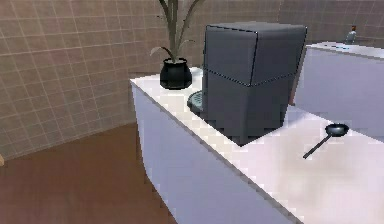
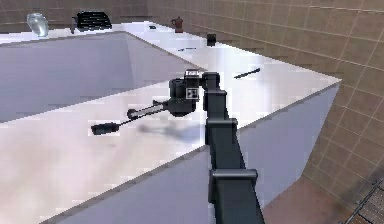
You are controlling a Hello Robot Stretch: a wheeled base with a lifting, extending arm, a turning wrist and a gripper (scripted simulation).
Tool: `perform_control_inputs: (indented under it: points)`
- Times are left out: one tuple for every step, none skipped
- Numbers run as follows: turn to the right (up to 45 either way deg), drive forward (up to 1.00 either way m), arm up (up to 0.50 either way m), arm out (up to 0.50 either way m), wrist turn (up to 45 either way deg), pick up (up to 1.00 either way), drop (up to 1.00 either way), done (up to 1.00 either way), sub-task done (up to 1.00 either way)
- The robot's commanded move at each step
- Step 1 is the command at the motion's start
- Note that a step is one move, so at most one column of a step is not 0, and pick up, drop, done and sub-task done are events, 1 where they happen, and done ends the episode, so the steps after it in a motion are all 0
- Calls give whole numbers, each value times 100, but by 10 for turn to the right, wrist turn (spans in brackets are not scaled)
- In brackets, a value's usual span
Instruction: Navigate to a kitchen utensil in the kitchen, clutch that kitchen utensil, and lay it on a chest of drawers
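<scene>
In the forward view, a wall of brown square tiles (image 1: 60,60) stands at the left above a brown floor (image 1: 70,180). A long white bench (image 1: 165,100) runs from the far middle down toward the lower right corner. At its far end, close to its left edge, stands a round black pot with a thin green plant (image 1: 175,72). Just right of the pot, a big dark grey box-shaped appliance (image 1: 250,80) stands mid-bench. Right of it and apart from it, a black long-handled ladle (image 1: 330,135) lies flat on the bench top, bowl farther out and handle slanting back toward the near edge. Behind it stands a second white bench (image 1: 340,80) with a small bottle (image 1: 352,35) on top.

In the arm side view, a clear glass jar (image 2: 38,22) stands at the bench's far left corner, and a dark slotted appliance (image 2: 92,18) is just right of it. Above the near stretch of bench top, a dark long-handled utensil (image 2: 108,126) shows with its thick end to the left and its handle running up and right to the pincer (image 2: 158,106). The utensil is raised clear of the bench surface there, but I cannot tell whether the pincer is grasping it. The dark square arm bar (image 2: 232,160) rises from the bottom edge to the pincer. Farther out stand a small dark pot (image 2: 178,22) and a small dark cup-like thing (image 2: 210,39). A thin dark stick (image 2: 247,72) lies near the bench's right edge.
</scene>
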Motion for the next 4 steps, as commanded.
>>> perform_control_inputs:
  points:
    - [0, 0, 6, 0, 0, 0, 0, 0, 0]
    - [0, 0, 0, 0, -450, 0, 0, 0, 0]
    - [0, 0, 0, 0, -420, 0, 0, 0, 0]
    - [0, 0, 0, -36, 0, 0, 0, 0, 0]
